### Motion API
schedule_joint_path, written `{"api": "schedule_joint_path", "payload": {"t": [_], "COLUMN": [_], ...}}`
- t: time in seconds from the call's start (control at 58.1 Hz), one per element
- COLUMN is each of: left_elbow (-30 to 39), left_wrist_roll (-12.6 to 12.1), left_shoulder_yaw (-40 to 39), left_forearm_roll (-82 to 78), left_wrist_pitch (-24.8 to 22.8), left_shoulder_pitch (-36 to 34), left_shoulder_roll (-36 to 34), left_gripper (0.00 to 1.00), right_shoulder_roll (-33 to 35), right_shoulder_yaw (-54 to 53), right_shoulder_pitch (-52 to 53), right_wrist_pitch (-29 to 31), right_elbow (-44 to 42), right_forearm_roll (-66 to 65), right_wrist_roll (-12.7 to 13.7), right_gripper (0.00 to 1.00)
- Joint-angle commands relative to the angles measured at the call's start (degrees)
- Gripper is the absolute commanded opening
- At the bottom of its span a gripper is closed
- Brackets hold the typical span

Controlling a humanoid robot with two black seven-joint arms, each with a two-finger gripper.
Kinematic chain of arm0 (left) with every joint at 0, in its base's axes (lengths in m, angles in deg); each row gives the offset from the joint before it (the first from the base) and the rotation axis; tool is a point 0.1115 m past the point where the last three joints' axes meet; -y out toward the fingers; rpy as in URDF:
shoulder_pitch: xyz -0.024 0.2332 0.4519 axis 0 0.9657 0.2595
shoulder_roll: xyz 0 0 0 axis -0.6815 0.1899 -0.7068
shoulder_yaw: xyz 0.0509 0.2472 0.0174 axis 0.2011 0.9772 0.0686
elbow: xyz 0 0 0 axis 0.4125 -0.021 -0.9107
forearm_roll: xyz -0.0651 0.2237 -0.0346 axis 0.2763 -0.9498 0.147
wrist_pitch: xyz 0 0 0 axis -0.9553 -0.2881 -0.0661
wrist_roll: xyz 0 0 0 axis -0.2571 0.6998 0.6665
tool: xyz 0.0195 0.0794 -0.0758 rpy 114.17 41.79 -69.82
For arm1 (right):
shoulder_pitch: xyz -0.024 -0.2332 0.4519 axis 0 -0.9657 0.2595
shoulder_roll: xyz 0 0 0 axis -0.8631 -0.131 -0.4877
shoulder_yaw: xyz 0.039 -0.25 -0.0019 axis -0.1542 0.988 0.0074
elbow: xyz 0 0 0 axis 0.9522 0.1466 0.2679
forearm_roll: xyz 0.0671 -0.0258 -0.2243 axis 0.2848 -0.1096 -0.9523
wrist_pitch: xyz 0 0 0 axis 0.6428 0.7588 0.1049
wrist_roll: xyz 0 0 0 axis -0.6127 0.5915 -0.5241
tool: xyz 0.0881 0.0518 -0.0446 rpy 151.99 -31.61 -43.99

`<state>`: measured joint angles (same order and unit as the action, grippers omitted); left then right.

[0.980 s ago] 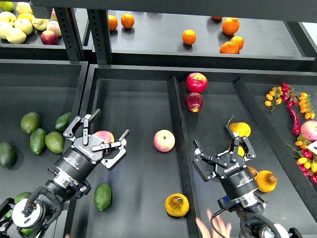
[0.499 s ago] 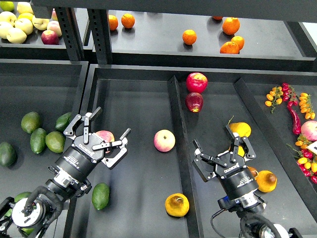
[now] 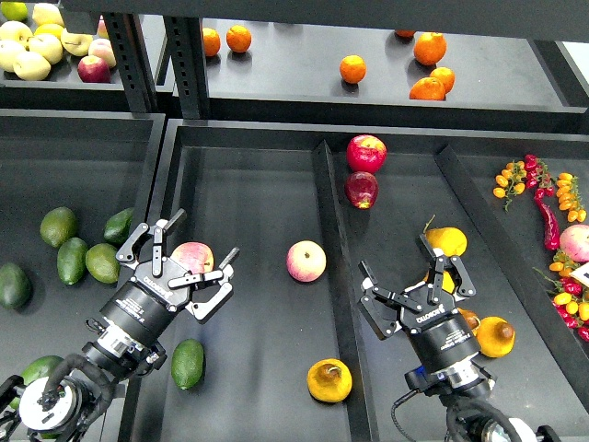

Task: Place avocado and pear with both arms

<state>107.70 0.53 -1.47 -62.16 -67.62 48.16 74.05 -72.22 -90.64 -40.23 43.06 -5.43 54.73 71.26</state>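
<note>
Avocado: lies loose in the middle tray, nearest the lower edge, long axis running roughly 12-to-6 o'clock with a slight tilt toward 1.
Pear: squat, yellow-orange, dark brown blotch at the stem end; sits in the same tray just beside the divider, apart from the avocado at about its 3 o'clock.
Left gripper: jaws spread wide, nothing held. A pink-red apple shows between the fingers; contact cannot be told.
Right gripper: jaws spread wide, nothing held; it hangs over the right tray, among other yellow pears.
Key relation, avocado: it lies at about 6 o'clock of the left jaws, close beside the left forearm. The left arm is the nearer one.
Key relation, pear: it lies at about 7 o'clock of the right jaws, across the divider. The right arm is the nearer one.
Judgement: both fruits appear not yet grasped; each gripper would likely need to draw back toward the near edge, the left jaws closing across the avocado's short axis.
Far field: another apple mid-tray, two red apples beyond, oranges on the rear shelf.
</note>
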Motion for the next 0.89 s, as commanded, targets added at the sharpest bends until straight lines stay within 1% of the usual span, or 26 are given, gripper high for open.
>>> {"api": "schedule_joint_path", "payload": {"t": [0.0, 0.344, 0.877], "left_elbow": [-0.03, 0.58, -0.73], "left_wrist_roll": [0.01, -0.25, -0.61], "left_shoulder_yaw": [-0.56, 0.06, 0.15], "left_forearm_roll": [0.09, 0.7, 0.0], "left_wrist_pitch": [0.0, 0.0, 0.0], "left_shoulder_pitch": [0.11, -0.06, -1.29], "left_shoulder_roll": [0.0, 0.0, 0.0], "left_gripper": [1.0, 1.0, 1.0], "right_shoulder_roll": [0.0, 0.0, 0.0], "right_shoulder_yaw": [0.0, 0.0, 0.09], "right_shoulder_pitch": [0.05, -0.03, 0.06], "right_wrist_pitch": [0.0, 0.0, 0.0], "right_elbow": [0.0, 0.0, -0.08], "right_forearm_roll": [0.0, 0.0, -0.08], "right_wrist_roll": [0.0, 0.0, -0.09], "right_gripper": [0.99, 0.99, 0.99]}}
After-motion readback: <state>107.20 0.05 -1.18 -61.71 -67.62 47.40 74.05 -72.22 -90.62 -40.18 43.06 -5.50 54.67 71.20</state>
